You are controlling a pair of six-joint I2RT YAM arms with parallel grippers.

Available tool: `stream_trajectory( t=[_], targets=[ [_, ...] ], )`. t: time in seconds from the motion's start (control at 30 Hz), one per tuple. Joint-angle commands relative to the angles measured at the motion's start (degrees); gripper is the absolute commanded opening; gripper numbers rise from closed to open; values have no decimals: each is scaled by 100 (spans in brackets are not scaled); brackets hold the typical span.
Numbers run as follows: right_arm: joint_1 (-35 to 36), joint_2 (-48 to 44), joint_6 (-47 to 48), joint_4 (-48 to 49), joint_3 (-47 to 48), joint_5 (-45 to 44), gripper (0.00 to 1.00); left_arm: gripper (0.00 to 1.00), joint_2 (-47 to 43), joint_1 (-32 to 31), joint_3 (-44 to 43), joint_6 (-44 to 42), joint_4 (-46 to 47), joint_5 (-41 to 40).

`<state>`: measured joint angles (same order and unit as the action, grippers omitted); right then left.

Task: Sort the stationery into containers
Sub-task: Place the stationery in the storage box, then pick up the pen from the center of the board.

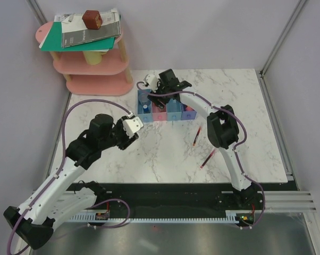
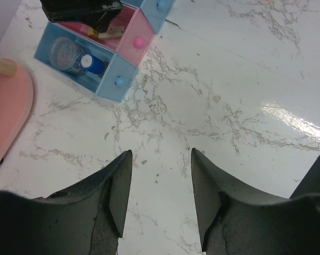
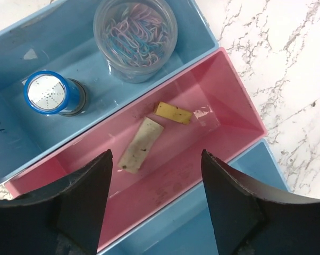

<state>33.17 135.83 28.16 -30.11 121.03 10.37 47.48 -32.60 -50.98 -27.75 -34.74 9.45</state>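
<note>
The row of bins stands mid-table at the back. My right gripper is open and empty just above the pink bin, which holds two tan erasers. The light blue bin holds a small blue cylinder and a clear round jar of clips. Two red pens lie on the marble right of centre. My left gripper is open and empty over bare marble, with the bins ahead of it to the upper left.
A pink tiered shelf stands at the back left with green and grey books and a brown cube on top. Grey walls close both sides. The right arm bends around the right of the pens.
</note>
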Motion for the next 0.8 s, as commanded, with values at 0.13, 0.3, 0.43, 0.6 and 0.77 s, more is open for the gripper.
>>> stream_trajectory(
  t=[0.13,0.3,0.43,0.6,0.77],
  targets=[
    [-82,-1740,84,137,-762,-807,78,54,726,-36,-360,207,160,-109],
    [-697,-3236,-92,137,-2178,-958,79,52,1831,-132,-605,252,476,-391],
    [-1057,-4666,40,76,-3810,-1002,79,52,2624,-448,-1044,725,696,-769],
    [-1137,-5767,400,-522,-4912,-1327,80,51,3931,-1142,-1895,1358,758,-1296],
    [-1207,-6375,129,-681,-5493,-1450,80,52,5076,-1652,-3107,1983,758,-1314]
  ],
)
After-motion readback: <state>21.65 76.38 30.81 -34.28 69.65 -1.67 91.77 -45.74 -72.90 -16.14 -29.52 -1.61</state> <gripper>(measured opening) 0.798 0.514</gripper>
